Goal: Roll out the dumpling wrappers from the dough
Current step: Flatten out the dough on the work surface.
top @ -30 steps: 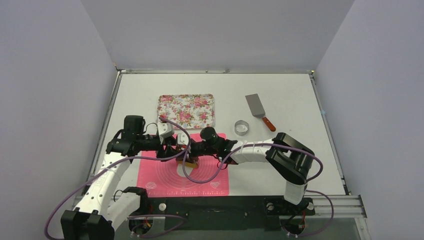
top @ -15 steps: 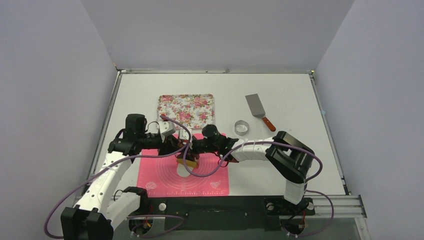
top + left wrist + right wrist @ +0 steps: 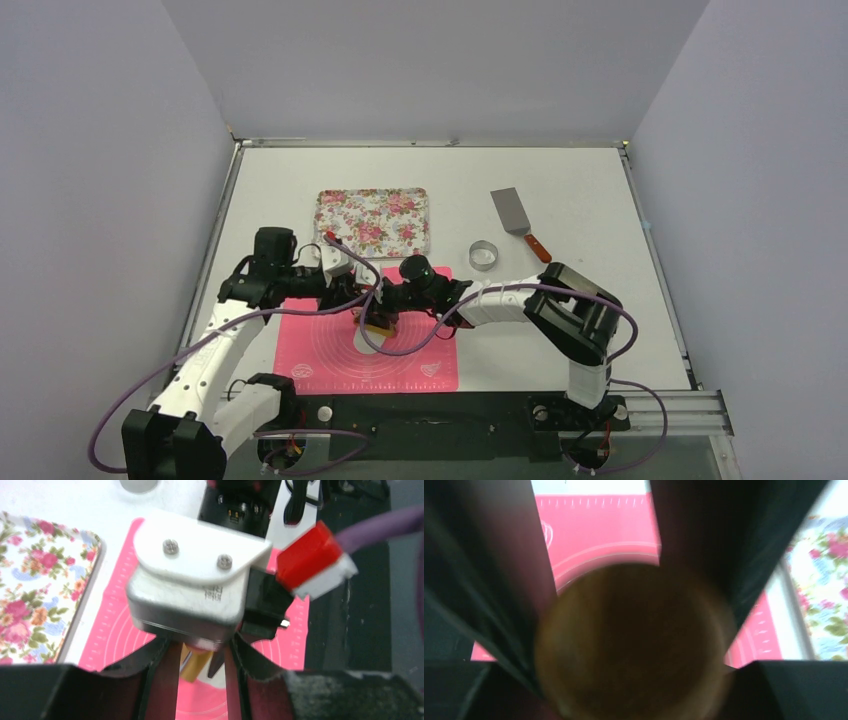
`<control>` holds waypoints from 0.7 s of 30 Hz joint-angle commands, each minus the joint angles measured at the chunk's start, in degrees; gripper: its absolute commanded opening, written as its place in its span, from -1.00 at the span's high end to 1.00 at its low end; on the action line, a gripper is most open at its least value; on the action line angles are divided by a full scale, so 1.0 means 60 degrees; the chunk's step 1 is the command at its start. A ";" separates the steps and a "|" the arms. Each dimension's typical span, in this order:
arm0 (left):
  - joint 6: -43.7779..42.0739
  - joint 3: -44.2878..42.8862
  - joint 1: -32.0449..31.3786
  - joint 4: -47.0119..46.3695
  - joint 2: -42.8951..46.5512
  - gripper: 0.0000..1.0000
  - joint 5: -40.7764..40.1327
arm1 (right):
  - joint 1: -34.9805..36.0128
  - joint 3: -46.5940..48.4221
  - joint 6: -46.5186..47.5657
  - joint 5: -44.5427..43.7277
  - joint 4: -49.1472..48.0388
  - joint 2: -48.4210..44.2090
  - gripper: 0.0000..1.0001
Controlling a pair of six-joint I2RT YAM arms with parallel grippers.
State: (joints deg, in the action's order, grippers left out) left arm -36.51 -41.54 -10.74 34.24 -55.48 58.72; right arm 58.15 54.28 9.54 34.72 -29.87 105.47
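Note:
Over the pink mat (image 3: 420,360) a wooden rolling pin (image 3: 380,322) lies low across a white patch of flattened dough (image 3: 366,340). My right gripper (image 3: 388,306) is shut on the pin; its round end (image 3: 634,645) fills the space between those fingers (image 3: 499,580). My left gripper (image 3: 362,303) faces it from the left. Its jaws stand apart around the pin (image 3: 194,666), with a gap on one side and the right gripper's body (image 3: 195,580) just above. Dough (image 3: 220,677) shows beneath. No separate dumpling wrappers are in view.
A flowered tray (image 3: 372,222) sits just beyond the mat. A metal ring cutter (image 3: 484,255) and a spatula (image 3: 512,212) lie at the back right. A purple cable (image 3: 400,345) loops over the mat.
My left gripper closed in around the pin, then widened a little. Both wrists shifted slightly over the dough while the right kept its hold.

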 commanded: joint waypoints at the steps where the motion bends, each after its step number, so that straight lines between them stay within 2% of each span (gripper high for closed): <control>1: -0.0365 -0.0141 -0.0355 0.0758 -0.0178 1.00 0.0887 | 0.0292 -0.0096 -0.0366 -0.0943 0.0494 0.0550 0.24; 4: -0.0433 -0.0157 -0.0335 0.0816 -0.0178 1.00 0.0875 | 0.0290 -0.0419 -0.0449 -0.1048 -0.0063 0.0341 0.17; 9: -0.0647 -0.0151 -0.0320 0.1011 -0.0178 1.00 0.0847 | 0.0278 -0.0601 -0.0519 -0.1125 -0.0654 0.0189 0.17; 21: -0.0934 -0.0271 -0.0317 0.1382 -0.0135 1.00 0.0839 | 0.0290 -0.0609 -0.0488 -0.1460 -0.0631 -0.0706 -0.07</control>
State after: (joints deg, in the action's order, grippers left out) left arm -42.00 -42.15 -11.64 36.91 -56.05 60.55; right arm 59.42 50.57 7.20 27.27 -31.83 106.17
